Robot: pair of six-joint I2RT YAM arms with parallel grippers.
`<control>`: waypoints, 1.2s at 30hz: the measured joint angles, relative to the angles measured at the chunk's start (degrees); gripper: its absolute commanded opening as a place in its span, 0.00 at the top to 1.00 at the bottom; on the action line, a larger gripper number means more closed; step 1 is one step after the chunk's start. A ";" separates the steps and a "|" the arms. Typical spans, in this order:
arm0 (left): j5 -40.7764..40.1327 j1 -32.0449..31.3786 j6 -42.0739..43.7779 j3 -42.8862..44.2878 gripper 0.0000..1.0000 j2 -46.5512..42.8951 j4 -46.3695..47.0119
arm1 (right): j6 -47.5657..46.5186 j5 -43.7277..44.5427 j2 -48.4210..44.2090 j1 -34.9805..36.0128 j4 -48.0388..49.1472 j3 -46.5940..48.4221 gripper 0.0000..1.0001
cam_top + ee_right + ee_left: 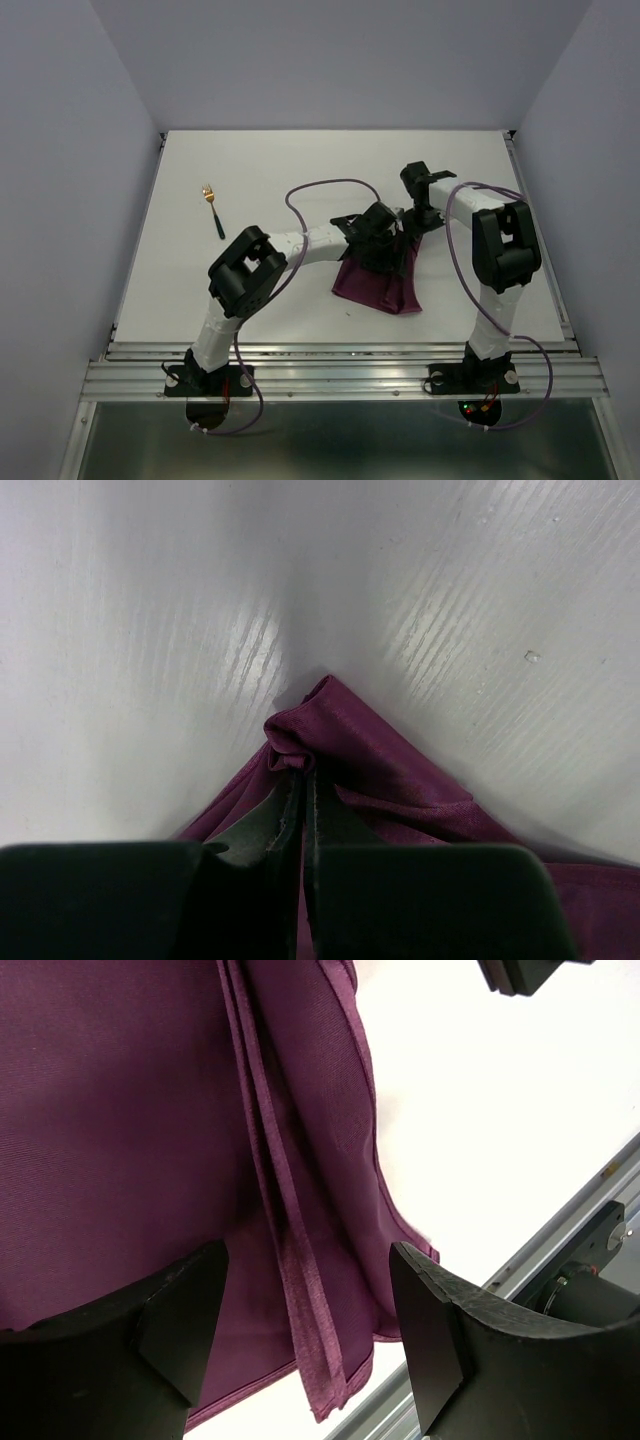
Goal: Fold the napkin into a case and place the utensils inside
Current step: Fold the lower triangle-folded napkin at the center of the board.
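Closest to your left wrist lens, the left hand stands with its two black fingers wide apart and nothing gripped between them. The napkin fills the left of that frame, with several stacked hems running down between the fingers; whether the fingers touch the cloth, you cannot tell. In the right wrist view, the right hand is clamped on a bunched corner of the napkin, the cloth spreading away toward the lower right over the white counter. Only the overhead view gives you the whole layout: the napkin lies crumpled and partly folded just right of centre, both hands meeting over its upper edge, and a fork with a gold head and dark handle lies well apart in the upper left of the counter. The wrist views show the layered folds and the pinch that the overhead view hides under the arms. Your count: two arms, two hands, one napkin, one fork.
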 measured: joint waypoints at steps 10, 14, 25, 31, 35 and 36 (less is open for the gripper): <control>-0.04 -0.83 0.02 5.38 0.30 3.85 -1.60 | 0.90 -0.55 -0.02 -0.87 -0.11 -0.02 0.99; -0.15 -1.07 0.00 7.02 0.40 5.49 -2.34 | 0.92 -0.55 -0.07 -0.87 -0.11 -0.04 0.99; -0.94 -1.07 -0.35 7.69 1.00 6.78 -3.41 | 0.63 -0.46 -0.26 -0.87 -0.02 -0.33 0.98; 0.81 -0.63 -0.35 6.75 1.00 6.78 -1.29 | -2.49 0.57 -0.37 -1.03 0.24 -0.46 0.93; 2.64 0.02 -0.11 4.76 1.00 6.78 0.90 | -6.38 1.20 -2.29 -1.03 3.76 -3.50 0.83; 3.10 0.22 -0.02 4.52 1.00 6.78 1.14 | -7.21 1.27 -3.10 -1.09 4.87 -4.68 0.79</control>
